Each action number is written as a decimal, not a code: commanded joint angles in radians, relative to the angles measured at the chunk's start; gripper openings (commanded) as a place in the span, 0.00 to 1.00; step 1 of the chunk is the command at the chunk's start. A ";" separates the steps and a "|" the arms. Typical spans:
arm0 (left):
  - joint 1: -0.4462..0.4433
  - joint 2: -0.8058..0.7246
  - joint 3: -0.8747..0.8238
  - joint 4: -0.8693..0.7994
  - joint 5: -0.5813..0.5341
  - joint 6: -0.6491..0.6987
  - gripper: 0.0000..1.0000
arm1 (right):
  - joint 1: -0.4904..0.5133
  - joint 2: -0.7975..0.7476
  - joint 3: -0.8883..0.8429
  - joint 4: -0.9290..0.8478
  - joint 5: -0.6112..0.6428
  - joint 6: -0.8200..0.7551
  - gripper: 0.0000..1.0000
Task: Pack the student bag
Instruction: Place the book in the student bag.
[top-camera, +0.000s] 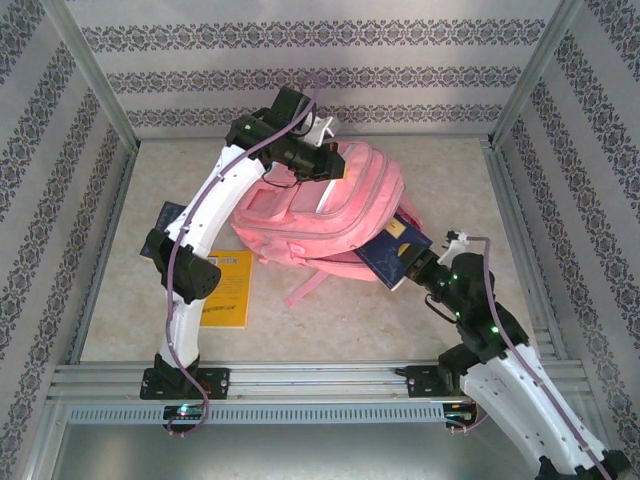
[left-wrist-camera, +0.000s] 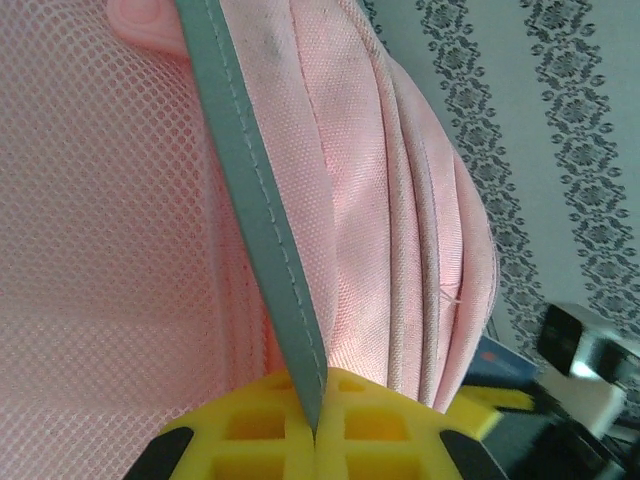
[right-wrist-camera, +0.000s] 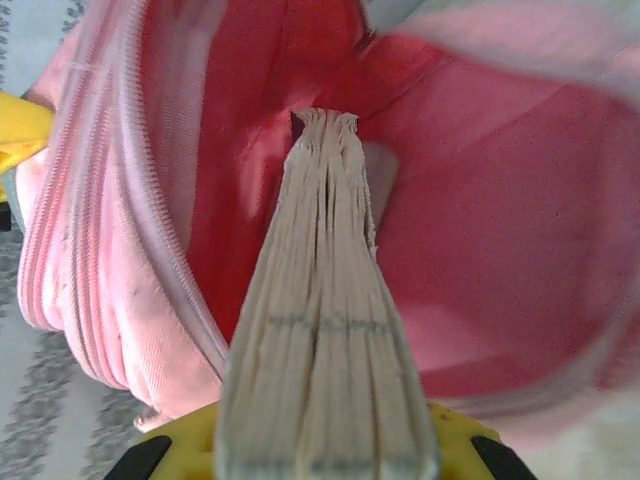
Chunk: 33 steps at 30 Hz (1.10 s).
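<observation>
Gaping just ahead of the right gripper (right-wrist-camera: 325, 455), the student bag (right-wrist-camera: 500, 250) surrounds its tightly clamped book (right-wrist-camera: 320, 300) — left gripper (left-wrist-camera: 315, 435) pinches the bag's grey trim (left-wrist-camera: 255, 190).

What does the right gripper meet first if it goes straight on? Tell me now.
Probably the red lining of the bag: the right gripper holds a book whose far end is inside the opening; depth unclear.

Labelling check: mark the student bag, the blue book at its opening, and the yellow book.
student bag (top-camera: 330, 195), top view, upper pink panel.
blue book (top-camera: 395, 255), top view, exposed cover.
yellow book (top-camera: 230, 290), top view, cover centre.
</observation>
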 joint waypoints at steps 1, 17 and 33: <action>0.002 -0.119 -0.005 0.145 0.145 -0.018 0.00 | -0.017 0.071 -0.036 0.359 -0.211 0.212 0.00; 0.037 -0.229 -0.134 0.273 0.277 -0.094 0.00 | 0.040 0.386 0.086 0.311 -0.028 0.207 0.00; 0.033 -0.180 -0.149 0.296 0.302 -0.100 0.00 | 0.103 0.599 0.113 0.443 0.025 0.164 0.00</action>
